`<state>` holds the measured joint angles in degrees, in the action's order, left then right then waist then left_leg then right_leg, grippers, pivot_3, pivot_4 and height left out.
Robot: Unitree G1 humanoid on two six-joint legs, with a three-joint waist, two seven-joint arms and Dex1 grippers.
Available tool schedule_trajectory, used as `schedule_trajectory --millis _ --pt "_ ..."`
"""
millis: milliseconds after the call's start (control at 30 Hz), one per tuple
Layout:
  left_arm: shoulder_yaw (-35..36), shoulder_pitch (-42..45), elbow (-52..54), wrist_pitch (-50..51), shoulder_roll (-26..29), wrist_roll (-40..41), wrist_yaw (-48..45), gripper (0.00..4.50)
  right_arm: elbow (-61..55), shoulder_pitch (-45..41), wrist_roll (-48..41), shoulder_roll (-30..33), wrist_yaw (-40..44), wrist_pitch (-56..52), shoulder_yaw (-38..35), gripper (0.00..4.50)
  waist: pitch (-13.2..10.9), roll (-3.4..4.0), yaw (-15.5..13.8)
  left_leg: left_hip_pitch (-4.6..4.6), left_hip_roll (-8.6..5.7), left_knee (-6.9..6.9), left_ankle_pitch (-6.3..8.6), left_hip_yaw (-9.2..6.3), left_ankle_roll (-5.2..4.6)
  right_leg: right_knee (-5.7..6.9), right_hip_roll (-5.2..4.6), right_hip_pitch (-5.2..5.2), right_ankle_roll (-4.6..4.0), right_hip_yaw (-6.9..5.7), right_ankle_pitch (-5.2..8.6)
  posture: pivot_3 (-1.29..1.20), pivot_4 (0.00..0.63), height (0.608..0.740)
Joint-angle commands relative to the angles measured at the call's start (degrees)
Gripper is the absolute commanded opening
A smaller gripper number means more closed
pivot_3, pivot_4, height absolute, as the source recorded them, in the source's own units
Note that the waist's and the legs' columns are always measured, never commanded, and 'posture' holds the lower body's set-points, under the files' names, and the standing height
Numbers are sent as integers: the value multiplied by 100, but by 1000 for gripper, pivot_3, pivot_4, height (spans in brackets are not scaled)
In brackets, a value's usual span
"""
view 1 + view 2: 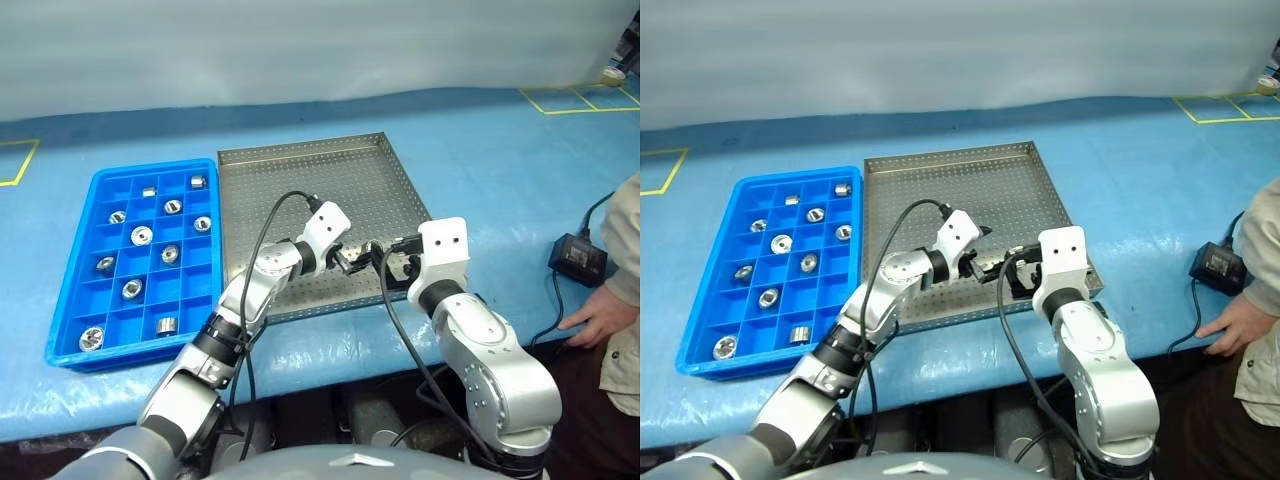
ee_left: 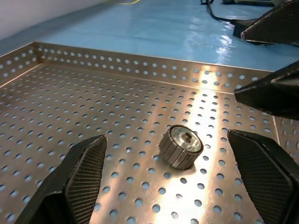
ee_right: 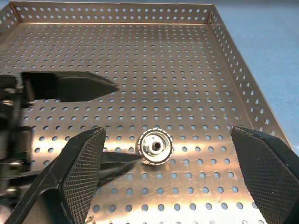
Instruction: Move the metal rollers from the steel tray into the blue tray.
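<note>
The steel tray (image 1: 300, 180) lies mid-table with one metal roller (image 2: 181, 146) standing on its flat end on the perforated floor near the front right corner. That roller (image 3: 156, 146) shows its central hole in the right wrist view. My left gripper (image 1: 352, 258) is open and low over the floor, with the roller between and just beyond its fingers. Facing it from the right, my right gripper (image 1: 395, 262) is open too, close to the same roller. The blue tray (image 1: 70, 290) lies left of the steel tray, and several rollers (image 1: 141, 236) sit in its compartments.
A person sits at the right edge with a hand (image 1: 600, 318) on the blue table, beside a black power adapter (image 1: 577, 255) and its cable. Yellow tape marks (image 1: 575, 98) lie at the far right corner. A pale wall runs behind the table.
</note>
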<state>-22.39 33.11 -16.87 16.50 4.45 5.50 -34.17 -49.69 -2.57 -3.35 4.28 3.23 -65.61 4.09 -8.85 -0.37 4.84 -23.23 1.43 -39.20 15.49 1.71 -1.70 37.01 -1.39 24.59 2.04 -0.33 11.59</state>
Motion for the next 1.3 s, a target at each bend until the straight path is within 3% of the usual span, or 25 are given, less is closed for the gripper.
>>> schedule_trajectory --millis 33,233,333,567,833,1033,1300 --pt "-129 357 -718 -570 -208 -306 -72 4500 -349 8 -49 -8 -45 4 46 4486 1 -1 26 1 -5 0 1 1 -1 -1 0 0 1 2 0 -221 150 740" --pt "-179 565 -1561 -1032 -394 -681 -63 4500 -457 133 -62 25 -71 -31 63 4486 1 -1 129 0 -3 4 5 7 -9 -4 0 3 4 10 -2 -239 150 740" --pt "-110 578 -1734 -1122 -448 -787 -26 3913 -461 244 -85 75 -62 -70 86 4500 0 -2 163 -1 3 3 6 8 -10 -4 -2 4 6 12 -4 -240 150 740" --pt "290 465 -1472 -1149 -491 -664 145 1725 -296 433 -141 223 -23 -123 187 4500 1 -3 204 0 10 1 8 14 -15 -5 -9 4 19 22 -11 -190 150 740" --pt "1301 13 239 -614 -378 -318 1036 1713 68 125 -265 268 92 -142 382 4500 0 -3 130 2 16 2 7 17 -16 -3 -8 4 25 27 -14 -85 150 740" --pt "2109 -1020 2920 567 -263 -283 2086 1713 626 -478 -375 362 394 119 876 4500 0 -4 -65 3 17 4 7 18 -16 -4 -9 4 23 30 -17 0 150 740" --pt "2229 -2529 5143 1927 327 -587 2482 1712 1510 -1107 -448 536 976 853 1553 4500 0 -21 -472 7 14 1 7 17 -16 -5 -10 -2 20 26 -18 136 150 740"
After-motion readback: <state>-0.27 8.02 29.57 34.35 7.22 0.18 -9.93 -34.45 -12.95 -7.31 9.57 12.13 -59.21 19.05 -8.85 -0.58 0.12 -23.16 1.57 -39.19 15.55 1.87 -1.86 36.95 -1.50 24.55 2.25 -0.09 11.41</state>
